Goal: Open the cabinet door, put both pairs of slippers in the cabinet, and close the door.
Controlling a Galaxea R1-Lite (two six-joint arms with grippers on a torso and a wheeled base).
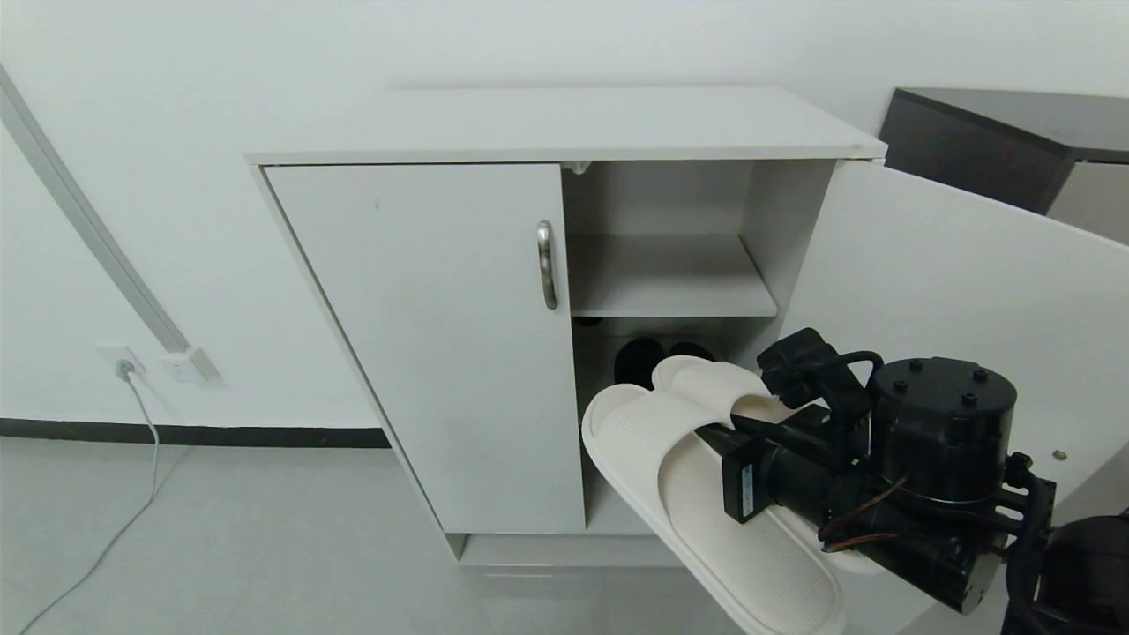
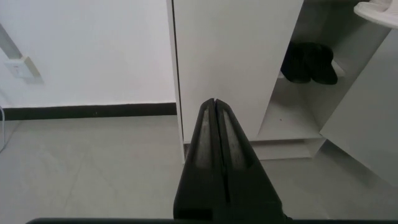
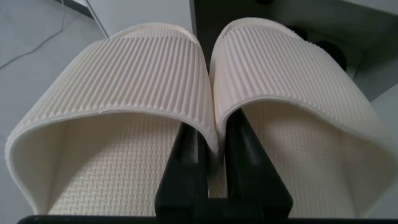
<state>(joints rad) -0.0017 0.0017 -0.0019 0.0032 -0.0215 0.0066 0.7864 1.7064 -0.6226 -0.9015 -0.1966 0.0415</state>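
Note:
A white cabinet (image 1: pixel 564 123) stands against the wall, its left door (image 1: pixel 423 344) closed and its right door (image 1: pixel 953 282) swung open. A pair of black slippers (image 1: pixel 648 357) (image 2: pixel 309 63) lies on the lower shelf inside. My right gripper (image 1: pixel 719 432) is shut on a pair of cream slippers (image 1: pixel 706 494) (image 3: pixel 205 81), pinching their inner edges together, toes pointing at the open compartment just in front of the lower shelf. My left gripper (image 2: pixel 214 102) is shut on nothing, low above the floor before the closed left door.
The upper shelf (image 1: pixel 666 278) inside holds nothing. A wall socket with a grey cable (image 1: pixel 132 414) sits at the left above the grey floor (image 1: pixel 220 547). A dark cabinet (image 1: pixel 997 141) stands behind the open door.

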